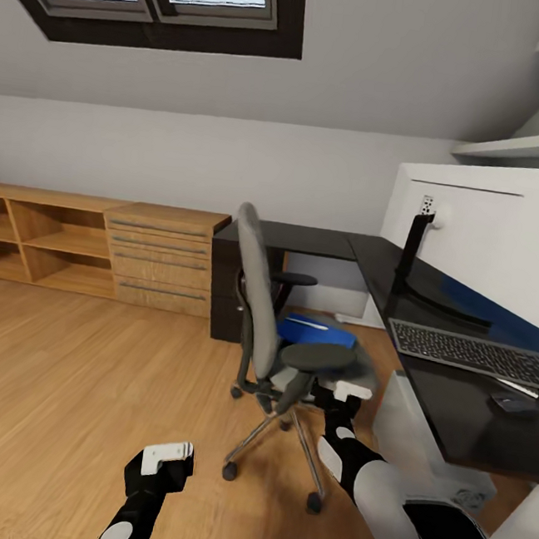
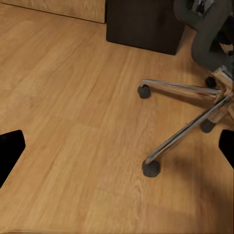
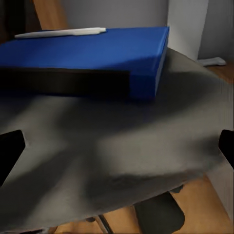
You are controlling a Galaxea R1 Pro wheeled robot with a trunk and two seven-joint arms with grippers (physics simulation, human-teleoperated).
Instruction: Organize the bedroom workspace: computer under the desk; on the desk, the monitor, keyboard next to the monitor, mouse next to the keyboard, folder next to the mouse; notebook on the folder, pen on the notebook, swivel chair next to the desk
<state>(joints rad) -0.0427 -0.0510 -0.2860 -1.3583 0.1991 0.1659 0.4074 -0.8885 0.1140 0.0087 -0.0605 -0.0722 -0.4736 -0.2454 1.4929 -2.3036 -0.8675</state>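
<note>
The swivel chair (image 1: 259, 298) stands on the wood floor beside the black desk (image 1: 446, 407), its back toward the room. On its grey seat (image 3: 122, 146) lies the blue folder (image 1: 317, 332) (image 3: 97, 51), with a slim white pen (image 3: 61, 32) on top. My right gripper (image 1: 348, 391) (image 3: 117, 156) hovers open at the seat's front edge, just short of the folder. My left gripper (image 1: 166, 456) (image 2: 117, 156) hangs open low over the floor, near the chair's chrome base (image 2: 190, 117). On the desk are the monitor (image 1: 491, 236), keyboard (image 1: 473, 353) and mouse (image 1: 512, 403). The computer (image 1: 419, 429) sits under the desk.
A light wooden dresser (image 1: 161, 261) and open shelves (image 1: 38, 239) line the back wall. The desk's dark drawer unit (image 1: 227, 286) (image 2: 144, 24) stands behind the chair. A thin white sliver (image 1: 517, 387) lies on the desk by the mouse. Open floor spreads to the left.
</note>
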